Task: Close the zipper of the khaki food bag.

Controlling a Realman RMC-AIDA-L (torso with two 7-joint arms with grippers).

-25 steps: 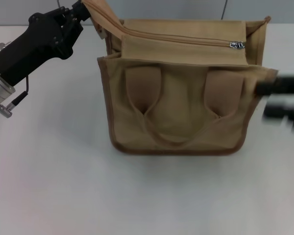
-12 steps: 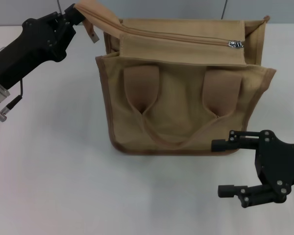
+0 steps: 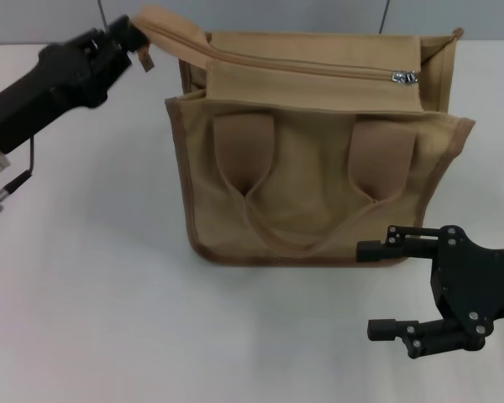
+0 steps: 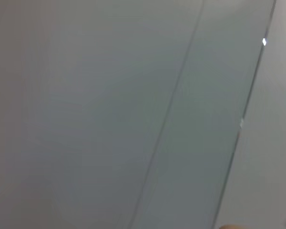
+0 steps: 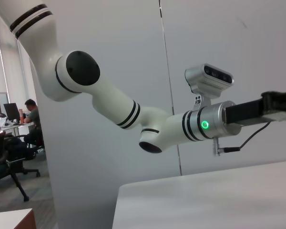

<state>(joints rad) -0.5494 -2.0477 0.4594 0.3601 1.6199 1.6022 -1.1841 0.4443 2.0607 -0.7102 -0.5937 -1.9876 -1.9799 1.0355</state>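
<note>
The khaki food bag (image 3: 319,176) stands in the middle of the white table, its two strap handles lying on its front. The zipper (image 3: 311,65) runs along the top flap, with its silver pull tab (image 3: 406,77) at the right end. My left gripper (image 3: 128,35) is at the bag's back left corner, shut on the raised left end of the flap (image 3: 164,21). My right gripper (image 3: 368,290) is open and empty, low over the table just in front of the bag's front right corner, not touching it. Only a sliver of the bag shows at the edge of each wrist view.
The white table (image 3: 92,294) lies all around the bag. A grey wall panel (image 3: 277,15) runs behind it. The right wrist view shows my white left arm (image 5: 133,114) over the table (image 5: 205,200), and an office with a seated person (image 5: 31,119) farther off.
My right gripper has come away from the bag's right side to the table in front of its right corner. My left gripper has shifted slightly while keeping hold of the flap end.
</note>
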